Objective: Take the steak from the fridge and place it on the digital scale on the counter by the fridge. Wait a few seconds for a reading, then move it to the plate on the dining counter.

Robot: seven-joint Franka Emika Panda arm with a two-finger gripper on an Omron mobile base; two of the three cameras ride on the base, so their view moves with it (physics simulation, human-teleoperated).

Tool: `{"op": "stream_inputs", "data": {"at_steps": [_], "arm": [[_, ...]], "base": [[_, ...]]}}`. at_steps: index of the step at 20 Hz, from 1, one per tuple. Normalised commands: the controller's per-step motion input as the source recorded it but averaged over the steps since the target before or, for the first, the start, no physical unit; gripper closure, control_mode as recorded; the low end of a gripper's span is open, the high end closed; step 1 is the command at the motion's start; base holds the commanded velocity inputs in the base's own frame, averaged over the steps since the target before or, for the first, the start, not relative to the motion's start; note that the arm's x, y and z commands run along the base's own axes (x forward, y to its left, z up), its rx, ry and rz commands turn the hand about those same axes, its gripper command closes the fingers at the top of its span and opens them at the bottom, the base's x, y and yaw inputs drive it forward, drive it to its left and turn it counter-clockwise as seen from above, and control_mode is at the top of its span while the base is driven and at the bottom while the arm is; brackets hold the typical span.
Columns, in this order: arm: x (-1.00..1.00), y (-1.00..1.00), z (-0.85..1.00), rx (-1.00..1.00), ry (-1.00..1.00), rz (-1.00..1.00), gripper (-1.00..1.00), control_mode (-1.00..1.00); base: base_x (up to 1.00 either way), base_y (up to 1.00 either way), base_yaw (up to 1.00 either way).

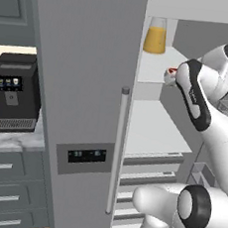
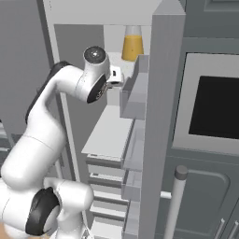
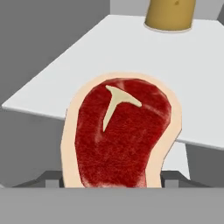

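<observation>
The steak (image 3: 120,135), a red slab with a pale rim and a white marbling streak, stands right in front of the hand camera, over the front edge of a white fridge shelf (image 3: 131,57). My gripper (image 3: 111,180) is shut on its lower part, with the finger tips showing on either side of the meat. From the left base camera a sliver of the steak (image 1: 172,71) peeks out at the gripper (image 1: 168,77), inside the open right half of the fridge (image 1: 79,82). The gripper (image 2: 116,77) sits at upper-shelf height. The digital scale, the plate and the dining counter are out of view.
A jug of orange juice (image 1: 155,35) (image 2: 132,44) stands at the back of the same shelf. The open fridge door with its bins (image 2: 140,102) is close on the right. A black coffee machine (image 1: 13,93) sits on the marble counter (image 1: 13,141) left of the fridge.
</observation>
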Motion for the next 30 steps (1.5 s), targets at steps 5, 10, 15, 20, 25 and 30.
{"op": "stream_inputs", "data": {"at_steps": [5,10,15,20,25,30], "arm": [[-1.0,0.0,0.28,-0.04,0.0,0.15,1.0,-1.0],[-1.0,0.01,0.37,-0.07,0.01,0.11,1.0,-1.0],[-0.93,0.16,0.13,-0.16,0.12,0.01,1.0,-1.0],[-0.98,0.16,0.0,-0.16,0.1,0.0,1.0,-1.0],[-0.98,0.0,-0.06,-0.01,-0.01,0.01,1.0,-1.0],[-0.39,0.12,0.07,0.0,0.0,0.01,1.0,-1.0]], "base": [[0.0,0.0,0.0],[0.0,0.0,0.0],[0.0,0.0,0.0],[0.0,0.0,0.0],[0.0,0.0,0.0],[0.0,0.0,0.0]]}}
